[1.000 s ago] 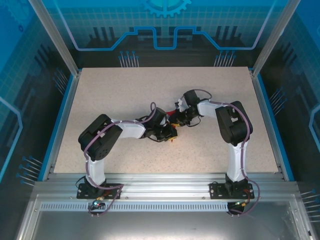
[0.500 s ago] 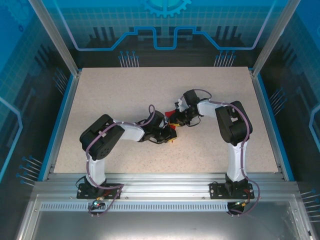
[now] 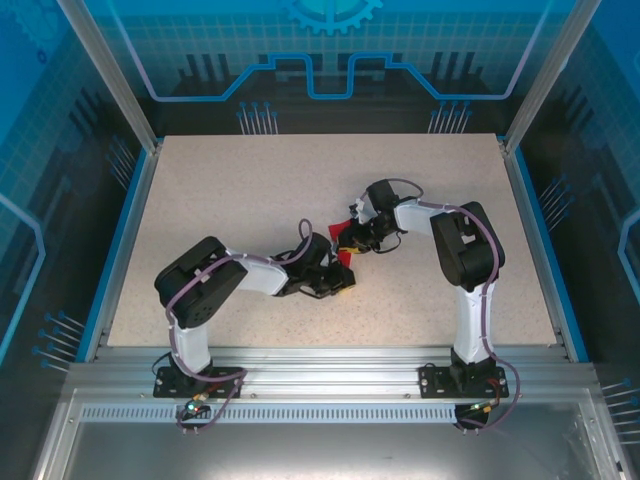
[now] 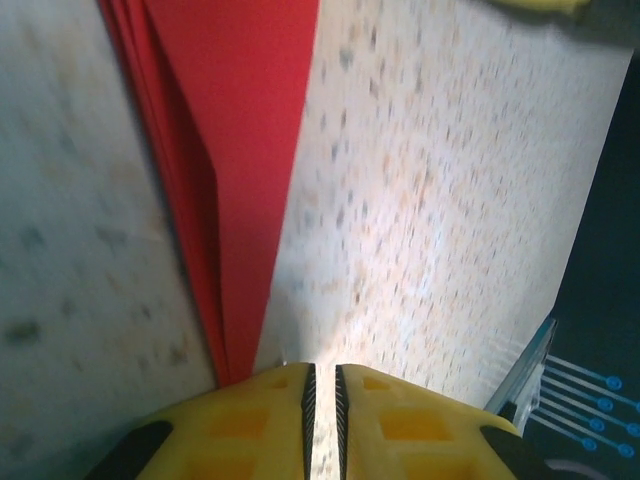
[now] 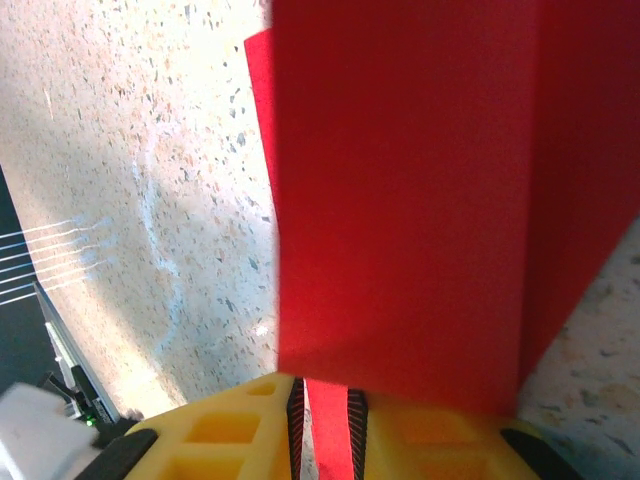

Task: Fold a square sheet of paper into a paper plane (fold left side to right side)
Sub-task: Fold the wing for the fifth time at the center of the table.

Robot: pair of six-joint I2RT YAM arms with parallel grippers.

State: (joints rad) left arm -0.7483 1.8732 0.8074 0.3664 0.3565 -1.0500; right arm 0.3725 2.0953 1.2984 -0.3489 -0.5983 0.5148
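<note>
Nearest you, a little in from the near edge of the worktop (image 3: 250, 190), your left gripper (image 4: 322, 372) has its yellow jaws slightly open, with only a narrow slit between them. The narrow tip of the red paper (image 4: 240, 150) runs under one finger, beside the slit rather than into it. The paper lies creased in layers at about the middle of the worktop, between both arms. Just beyond, your right gripper (image 5: 325, 385) is slightly open over a strip of the paper, and a broad folded flap spreads away from its jaws.

red paper (image 4: 240, 150) cut off at top, tip hidden behind left hand (image 4: 322, 385)
</note>
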